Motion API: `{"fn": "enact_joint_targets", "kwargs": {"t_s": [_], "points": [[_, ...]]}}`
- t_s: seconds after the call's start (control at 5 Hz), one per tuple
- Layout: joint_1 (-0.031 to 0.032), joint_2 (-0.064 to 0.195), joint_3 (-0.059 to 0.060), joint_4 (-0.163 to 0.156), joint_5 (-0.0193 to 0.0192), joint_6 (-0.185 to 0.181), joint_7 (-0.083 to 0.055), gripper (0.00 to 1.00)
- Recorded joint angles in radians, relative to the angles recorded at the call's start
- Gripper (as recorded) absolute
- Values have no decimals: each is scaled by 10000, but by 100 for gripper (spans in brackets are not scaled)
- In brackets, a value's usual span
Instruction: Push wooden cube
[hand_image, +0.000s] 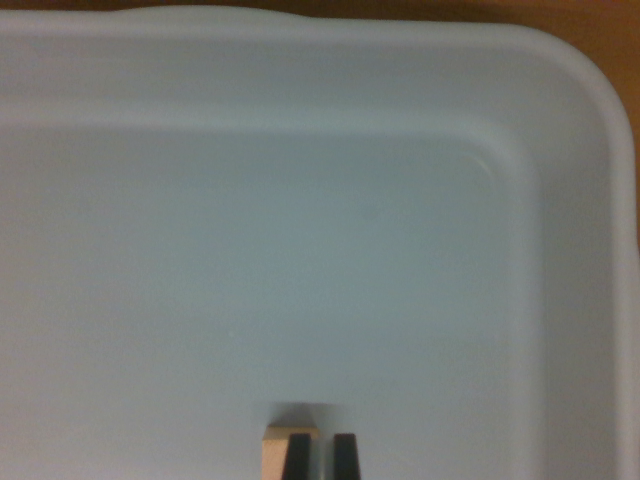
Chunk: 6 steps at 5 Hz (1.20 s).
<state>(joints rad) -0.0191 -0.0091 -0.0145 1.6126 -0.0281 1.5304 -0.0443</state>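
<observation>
Below, pale blue tray (560, 120) on brown surface (610, 25), claw (320, 458) nearly clenched beside wooden cube (275, 455).

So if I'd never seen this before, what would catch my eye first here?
Mostly the big pale blue-white tub, whose bare floor fills nearly the whole wrist view, with its rounded corner at the upper right. Then, at the bottom edge, two dark gripper fingers poke in, standing close together. A small light wooden cube sits right against the finger on the wrist view's left.
</observation>
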Motion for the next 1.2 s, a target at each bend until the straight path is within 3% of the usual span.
{"fn": "enact_joint_targets", "kwargs": {"t_s": [1.2], "points": [[-2, -26, 5, -340, -2, -273, 23, 0]]}}
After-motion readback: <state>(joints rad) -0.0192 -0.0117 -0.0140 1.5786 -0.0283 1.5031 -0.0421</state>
